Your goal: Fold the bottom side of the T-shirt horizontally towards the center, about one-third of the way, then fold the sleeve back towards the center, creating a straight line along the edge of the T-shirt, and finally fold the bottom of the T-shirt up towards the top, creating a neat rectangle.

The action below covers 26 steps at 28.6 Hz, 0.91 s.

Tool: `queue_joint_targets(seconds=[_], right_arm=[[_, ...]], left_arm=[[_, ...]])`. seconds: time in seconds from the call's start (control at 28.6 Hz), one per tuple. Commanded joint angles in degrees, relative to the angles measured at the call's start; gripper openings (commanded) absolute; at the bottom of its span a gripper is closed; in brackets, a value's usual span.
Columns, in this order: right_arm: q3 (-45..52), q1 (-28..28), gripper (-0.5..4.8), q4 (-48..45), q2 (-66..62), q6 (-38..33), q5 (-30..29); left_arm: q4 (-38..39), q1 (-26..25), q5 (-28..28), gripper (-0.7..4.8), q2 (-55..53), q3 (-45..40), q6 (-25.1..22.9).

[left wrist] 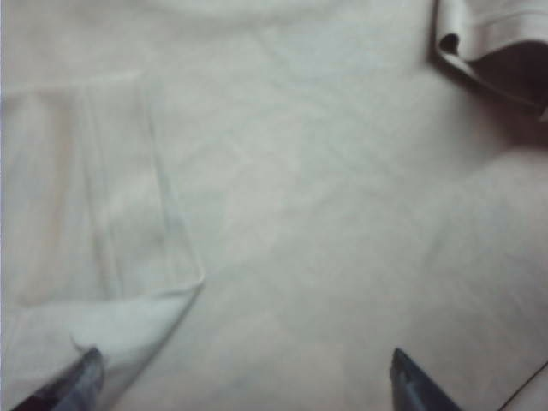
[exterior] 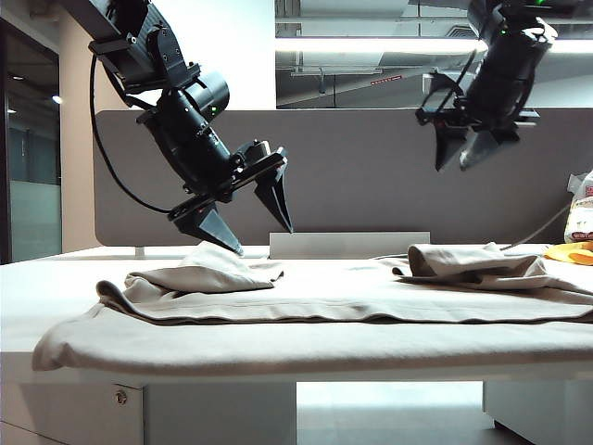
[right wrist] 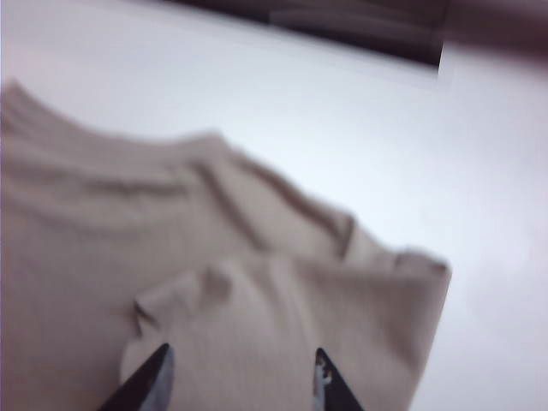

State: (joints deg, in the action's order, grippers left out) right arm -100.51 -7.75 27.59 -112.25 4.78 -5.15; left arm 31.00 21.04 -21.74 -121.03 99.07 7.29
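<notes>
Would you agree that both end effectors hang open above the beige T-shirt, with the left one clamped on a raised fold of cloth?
Not quite. The left end effector holds nothing: the exterior view shows its open fingers just above the T-shirt, and the left wrist view shows flat cloth between the fingertips. The right end effector hangs only partly open, higher up.

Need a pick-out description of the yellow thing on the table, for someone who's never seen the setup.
Start at the white table, nearly covered by the beige T-shirt. Follow the far right edge of the exterior view, below the raised right gripper, past the cloth's bunched right end. The yellow thing lies there, small and flat: the only bright colour on the tabletop.
</notes>
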Motion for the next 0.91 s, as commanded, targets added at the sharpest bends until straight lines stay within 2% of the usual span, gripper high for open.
queue_joint_targets(seconds=[0.03,0.21,0.28,0.35,0.56,0.77,0.91], right_arm=[[-0.2,1.2,2.07,1.4,0.3,-3.1,-3.5],[0.0,3.1,1.98,4.3,0.3,-5.2,-6.4],[1.0,3.7,1.98,5.5,0.6,-5.1,-6.4],[3.1,4.6,1.98,5.6,1.1,-5.2,-6.9],[13.1,6.4,1.98,3.1,5.5,-5.2,-8.8],[26.3,7.5,1.98,-1.2,13.5,-5.8,-10.2],[36.1,8.7,1.98,-4.7,20.3,-7.8,-11.8]], left_arm=[[1.7,-0.4,-0.7,4.29,0.3,0.1,-0.2],[3.7,-1.2,-1.0,4.24,1.5,-0.2,-1.4],[3.6,-1.3,-1.0,3.95,2.9,-1.1,-2.1],[3.2,-1.7,0.5,3.66,4.6,-2.3,-2.8],[0.9,-1.7,1.6,3.66,10.3,-8.3,-2.8],[-4.0,-1.7,1.8,3.66,18.7,-21.0,-2.4],[-6.6,-1.7,4.1,3.66,25.4,-29.9,-2.3]])
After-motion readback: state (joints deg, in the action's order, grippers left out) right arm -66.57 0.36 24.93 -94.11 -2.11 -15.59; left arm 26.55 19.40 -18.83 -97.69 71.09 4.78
